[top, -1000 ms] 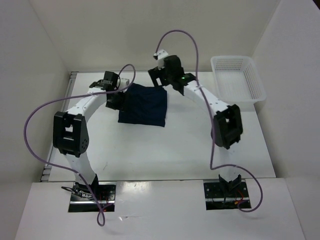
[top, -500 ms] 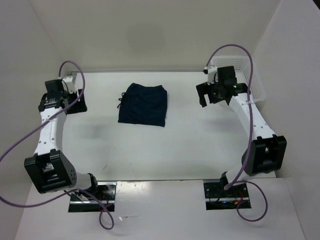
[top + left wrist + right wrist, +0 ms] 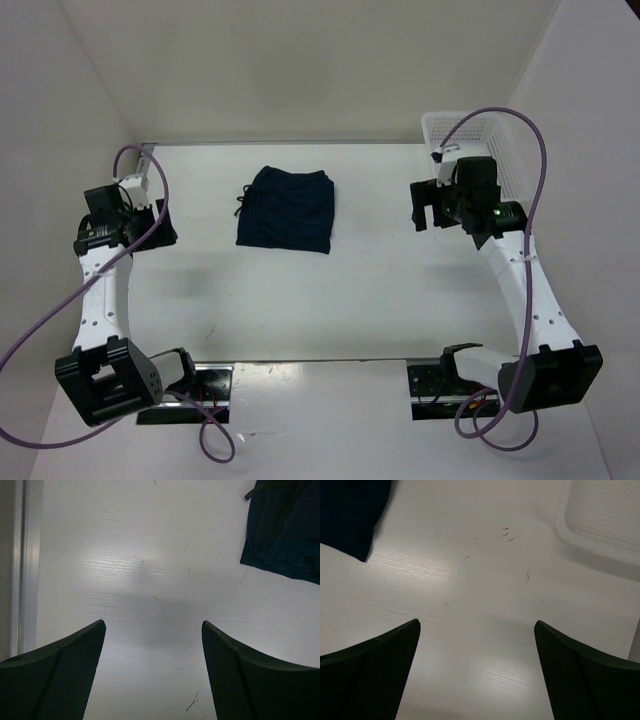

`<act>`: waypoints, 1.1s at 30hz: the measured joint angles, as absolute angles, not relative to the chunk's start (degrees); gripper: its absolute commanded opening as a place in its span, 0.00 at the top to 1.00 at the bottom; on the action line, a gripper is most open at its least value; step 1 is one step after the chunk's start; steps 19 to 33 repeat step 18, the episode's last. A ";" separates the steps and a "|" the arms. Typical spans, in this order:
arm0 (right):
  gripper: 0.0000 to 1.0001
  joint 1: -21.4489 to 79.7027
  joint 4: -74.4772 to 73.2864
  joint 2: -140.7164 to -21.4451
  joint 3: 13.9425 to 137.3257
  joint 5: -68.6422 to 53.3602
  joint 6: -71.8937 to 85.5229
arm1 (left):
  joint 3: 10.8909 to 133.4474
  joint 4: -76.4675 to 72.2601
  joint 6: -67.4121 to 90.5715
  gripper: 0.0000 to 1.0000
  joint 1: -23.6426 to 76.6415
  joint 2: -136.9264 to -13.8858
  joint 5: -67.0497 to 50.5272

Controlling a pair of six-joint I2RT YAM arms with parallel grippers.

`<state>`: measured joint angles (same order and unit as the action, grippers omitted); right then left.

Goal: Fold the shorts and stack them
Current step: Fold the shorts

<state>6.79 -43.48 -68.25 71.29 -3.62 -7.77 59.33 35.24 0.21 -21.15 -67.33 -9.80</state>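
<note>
The dark navy shorts (image 3: 287,208) lie folded into a rectangle on the white table at the back middle, with the drawstring showing at their left edge. A corner of them shows in the left wrist view (image 3: 285,535) and in the right wrist view (image 3: 350,515). My left gripper (image 3: 160,222) is open and empty, above the table well left of the shorts. My right gripper (image 3: 426,208) is open and empty, above the table well right of the shorts. In both wrist views the jaws stand wide apart over bare table.
A white plastic mesh basket (image 3: 508,150) stands at the back right corner, just behind my right arm; its rim shows in the right wrist view (image 3: 580,537). Walls close in the table on the left, back and right. A metal strip (image 3: 22,565) runs along the table's left edge.
Both grippers have left the shorts and pulled apart, the left to the far left, the right to the far right. The shorts stay folded where they lay.
</note>
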 measured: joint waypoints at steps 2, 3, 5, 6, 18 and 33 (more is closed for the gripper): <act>0.01 6.61 -43.68 -67.20 70.24 -3.66 -7.51 | 59.09 35.16 0.23 0.14 -21.15 -66.46 -9.98; 0.01 6.57 -43.66 -66.72 69.69 -3.68 -7.33 | 58.81 34.94 0.23 0.14 -21.15 -66.00 -10.00; 0.01 6.42 -43.77 -65.71 68.71 -3.51 -7.27 | 58.19 34.94 0.21 0.14 -21.15 -65.12 -10.15; 0.01 6.37 -43.72 -65.12 68.10 -3.44 -7.20 | 57.93 34.92 0.23 0.14 -21.15 -64.82 -10.31; 0.01 6.33 -43.99 -60.12 65.10 -2.74 -6.35 | 55.86 34.94 0.21 0.11 -21.15 -61.93 -11.92; 0.01 6.33 -43.99 -60.12 65.10 -2.74 -6.35 | 55.86 34.94 0.21 0.11 -21.15 -61.93 -11.92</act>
